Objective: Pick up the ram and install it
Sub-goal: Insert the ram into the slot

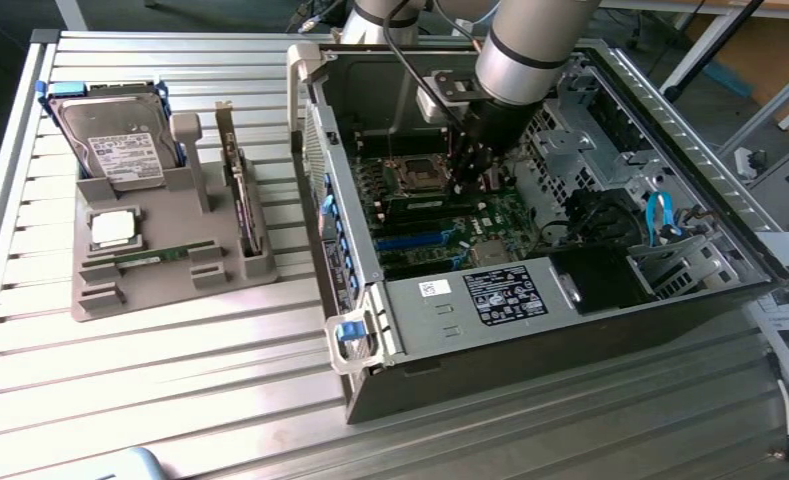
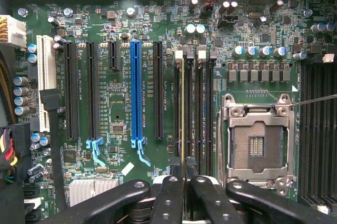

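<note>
The ram [image 2: 182, 108] shows edge-on as a thin green-yellow strip standing upright along one of the black memory slots [image 2: 202, 113], beside the open processor socket [image 2: 256, 145]. My gripper [image 2: 184, 174] is shut on one end of it, with the black fingers [image 2: 169, 192] pressed together on the strip. Whether the stick sits fully down in the slot I cannot tell. In the exterior view my gripper [image 1: 466, 180] reaches down inside the open computer case [image 1: 554, 300], just over the motherboard [image 1: 501, 215]. A second green stick [image 1: 151, 257] lies on the grey tray [image 1: 167, 285].
The tray on the exterior view's left also carries a hard drive [image 1: 121, 150], a square silver processor [image 1: 111, 228] and an upright expansion card [image 1: 241, 200]. Inside the case, a blue slot [image 2: 136, 92], black slots and capacitors crowd the board; case walls and cables surround the arm.
</note>
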### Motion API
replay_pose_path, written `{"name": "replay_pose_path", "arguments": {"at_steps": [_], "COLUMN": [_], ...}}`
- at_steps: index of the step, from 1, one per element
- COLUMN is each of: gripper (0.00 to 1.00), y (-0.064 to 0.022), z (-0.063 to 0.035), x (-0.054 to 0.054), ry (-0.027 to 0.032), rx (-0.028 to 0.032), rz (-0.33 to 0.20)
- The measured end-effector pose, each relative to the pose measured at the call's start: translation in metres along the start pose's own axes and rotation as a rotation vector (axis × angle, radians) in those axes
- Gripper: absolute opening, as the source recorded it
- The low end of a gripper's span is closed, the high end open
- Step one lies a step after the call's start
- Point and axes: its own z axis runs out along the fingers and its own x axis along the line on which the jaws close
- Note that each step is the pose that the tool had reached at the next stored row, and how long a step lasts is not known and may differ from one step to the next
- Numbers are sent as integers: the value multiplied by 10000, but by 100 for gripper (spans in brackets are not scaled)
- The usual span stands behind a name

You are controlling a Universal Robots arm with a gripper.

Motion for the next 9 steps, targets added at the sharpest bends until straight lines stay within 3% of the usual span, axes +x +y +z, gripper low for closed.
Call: {"name": "replay_pose_path", "arguments": {"at_steps": [9], "gripper": [12], "y": [0], "z": [0], "x": [12], "ry": [1], "rx": [0], "rz": [0]}}
